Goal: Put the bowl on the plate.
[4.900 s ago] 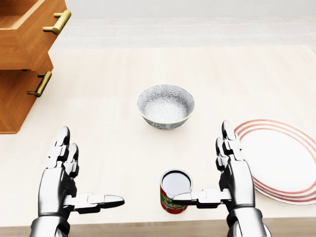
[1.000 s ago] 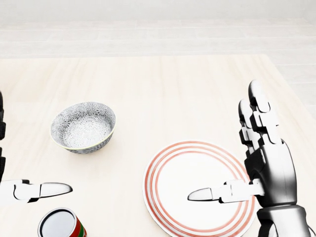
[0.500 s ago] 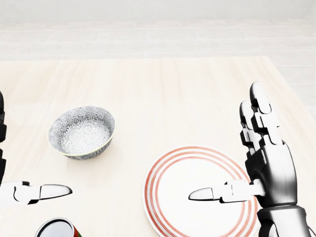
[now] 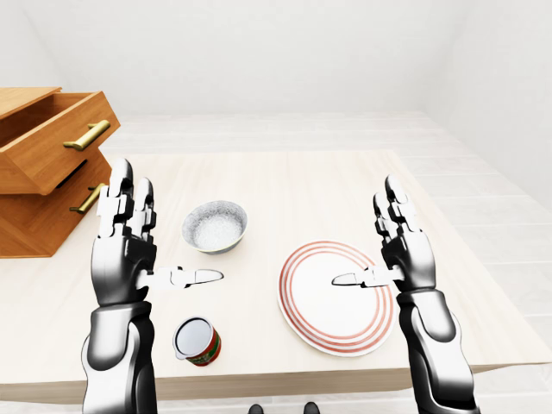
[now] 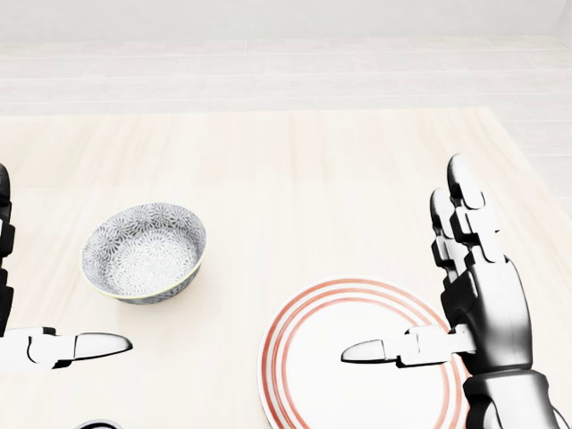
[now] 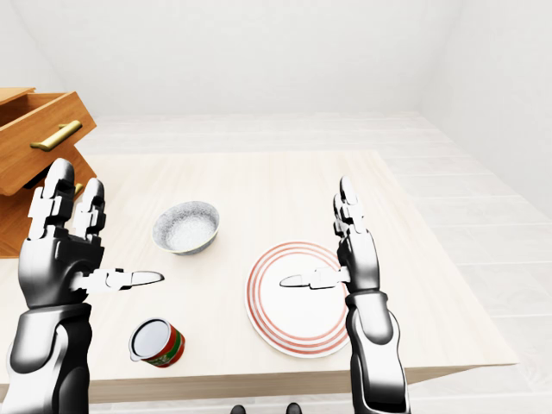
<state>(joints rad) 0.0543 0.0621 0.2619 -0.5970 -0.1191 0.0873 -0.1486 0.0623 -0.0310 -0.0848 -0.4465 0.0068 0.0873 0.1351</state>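
A grey patterned bowl (image 5: 143,252) stands upright on the pale wooden table (image 5: 295,170), left of centre in the head view. To its right lies a white plate with red rings (image 5: 357,357), nothing on it. My right hand (image 5: 429,295) hovers open over the plate's right side, thumb pointing left. At the left, my left hand (image 4: 151,246) is open too, its thumb (image 5: 85,345) below the bowl; it touches nothing.
A red can (image 4: 197,340) stands near the table's bottom edge, below the bowl. A wooden drawer unit (image 4: 47,168) with brass handles and an open top drawer stands at the left. The table's right edge (image 4: 457,259) lies just past the plate.
The camera has swung right since the earliest frame, then moved slightly: bowl and plate slid lower in view, and the can nearly left the bottom edge. Both hands keep their open pose.
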